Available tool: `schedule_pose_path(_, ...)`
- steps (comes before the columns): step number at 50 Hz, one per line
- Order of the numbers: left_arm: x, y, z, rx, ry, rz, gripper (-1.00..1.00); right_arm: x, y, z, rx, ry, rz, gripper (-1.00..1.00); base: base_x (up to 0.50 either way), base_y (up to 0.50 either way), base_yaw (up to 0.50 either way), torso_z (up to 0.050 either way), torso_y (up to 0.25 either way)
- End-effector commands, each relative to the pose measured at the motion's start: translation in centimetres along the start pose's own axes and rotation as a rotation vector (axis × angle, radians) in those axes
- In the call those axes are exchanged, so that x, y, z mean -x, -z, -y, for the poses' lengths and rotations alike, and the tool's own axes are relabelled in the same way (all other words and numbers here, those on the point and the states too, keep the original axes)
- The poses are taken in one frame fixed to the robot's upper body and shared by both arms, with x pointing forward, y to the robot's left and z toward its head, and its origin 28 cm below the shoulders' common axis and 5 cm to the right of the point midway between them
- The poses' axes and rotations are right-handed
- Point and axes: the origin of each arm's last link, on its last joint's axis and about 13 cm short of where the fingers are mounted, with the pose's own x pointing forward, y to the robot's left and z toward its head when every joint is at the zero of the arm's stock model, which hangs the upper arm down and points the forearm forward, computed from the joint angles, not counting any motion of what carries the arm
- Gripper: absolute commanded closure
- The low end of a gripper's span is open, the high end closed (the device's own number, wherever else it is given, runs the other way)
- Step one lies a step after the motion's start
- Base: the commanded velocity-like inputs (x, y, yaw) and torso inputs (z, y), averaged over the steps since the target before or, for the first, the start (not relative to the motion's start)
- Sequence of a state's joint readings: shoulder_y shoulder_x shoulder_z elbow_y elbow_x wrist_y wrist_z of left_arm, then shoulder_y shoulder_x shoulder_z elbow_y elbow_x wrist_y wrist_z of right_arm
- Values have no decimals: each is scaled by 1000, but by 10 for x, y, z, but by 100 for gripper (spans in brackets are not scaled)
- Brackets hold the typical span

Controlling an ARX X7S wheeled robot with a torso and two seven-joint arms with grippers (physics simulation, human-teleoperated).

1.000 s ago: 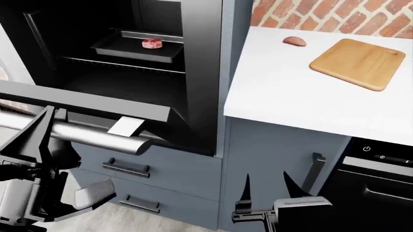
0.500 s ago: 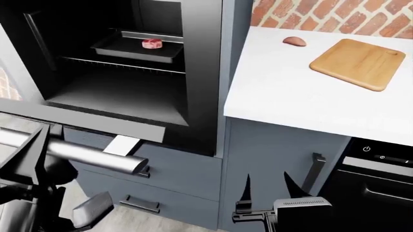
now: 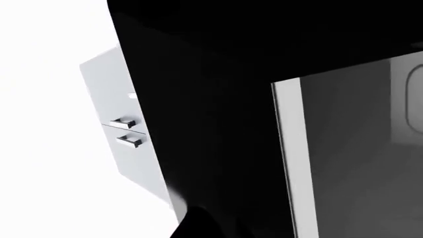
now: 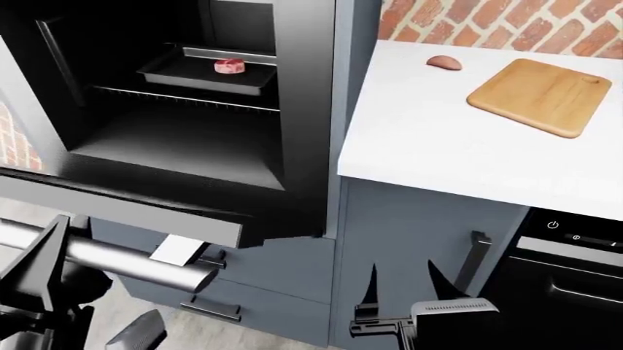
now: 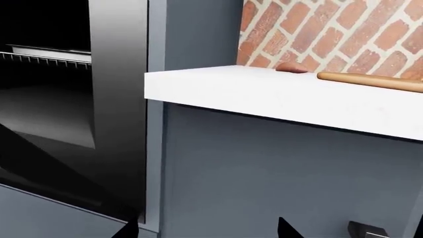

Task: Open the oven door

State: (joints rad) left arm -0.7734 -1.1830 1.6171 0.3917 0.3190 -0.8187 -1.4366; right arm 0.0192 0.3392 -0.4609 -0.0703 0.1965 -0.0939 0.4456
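Now oven door (image 4: pixel 127 208) partway down, its handle between left gripper (image 4: pixel 58 281) jaws.

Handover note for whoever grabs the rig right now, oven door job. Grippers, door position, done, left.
Left gripper: at the oven door's steel handle; fingers straddle the bar, grip unclear.
Right gripper: open, empty, idle low by the grey cabinet.
Oven door: swung partway down; cavity exposed, tray with meat on the rack.
Done: door partly open.
Left: probably finish the swing, release the handle.
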Motion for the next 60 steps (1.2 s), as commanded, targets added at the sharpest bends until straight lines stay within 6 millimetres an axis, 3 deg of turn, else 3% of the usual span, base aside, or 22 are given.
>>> schedule_pose_path(1, 40, -10, 6, 72, 215, -38, 100, 0, -1, -1, 3, 1, 2, -100, 1, -4, -4, 0, 0)
schedule_pose_path(45, 84, -8, 9, 22, 243, -76, 100, -1, 3, 0, 25, 18, -2, -100, 4, 0, -3, -1, 0)
schedule_pose_path(60, 108, -10, 9, 19, 258, -89, 100, 1, 7, -1, 38, 17, -8, -100, 6, 0, -5, -2, 0)
